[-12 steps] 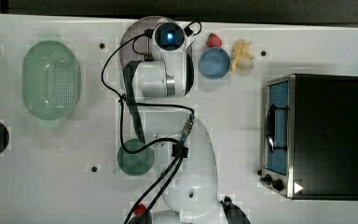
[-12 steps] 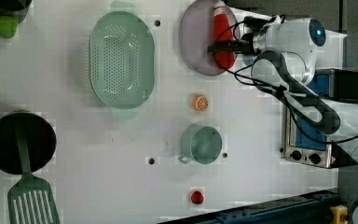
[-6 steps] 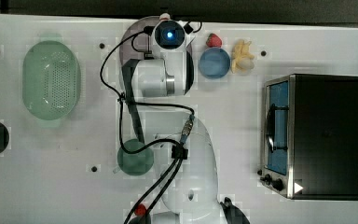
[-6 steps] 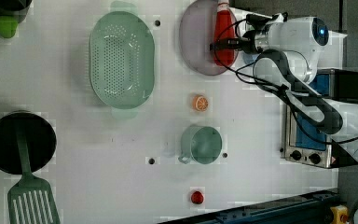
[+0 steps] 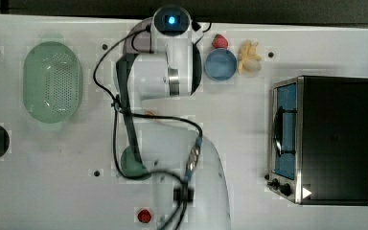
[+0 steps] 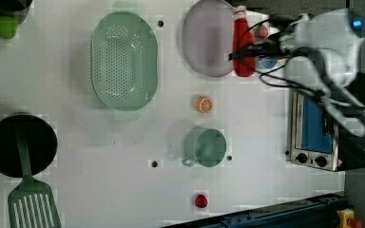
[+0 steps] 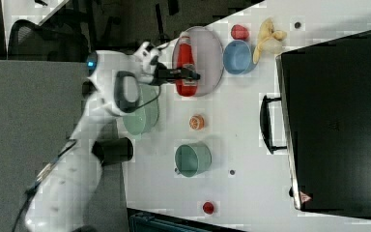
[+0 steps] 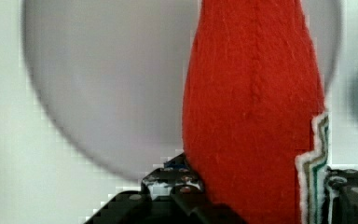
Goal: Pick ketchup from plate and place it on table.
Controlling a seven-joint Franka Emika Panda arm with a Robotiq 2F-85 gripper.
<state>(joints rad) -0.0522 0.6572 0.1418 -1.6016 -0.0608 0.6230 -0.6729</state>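
One red ketchup (image 6: 244, 45) bottle is held in the air above the edge of the pale mauve-pink plate (image 6: 208, 38), along the left view's right side of that dish, its white cap toward the far rim, and the gripper (image 6: 241, 50) sits across its body. From the wrist view the ketchup (image 8: 254, 107) stands between the two dark fingers (image 8: 168, 189), one pressed against each flank, so the claw is clamped onto the bottle. The right view gives the same reading: the ketchup (image 7: 185, 65) is held up above the plate (image 7: 207, 58) at the right view's left part of it, with the gripper (image 7: 186, 75) reaching in across its lower body. The bottle is lifted off the dish. On the white table (image 6: 123, 180) near the plate are a green perforated colander (image 6: 123, 61), an orange slice (image 6: 203, 104) and a green cup (image 6: 204, 147), all apart from one another. A blue bowl (image 7: 237, 57) sits just beside the plate in the right view, with a strawberry (image 7: 239, 32) and a banana (image 7: 268, 36) near it. From the top view the white arm (image 5: 165, 62) covers most of the plate, and a dark toaster oven (image 5: 326, 139) stands at the top view's right
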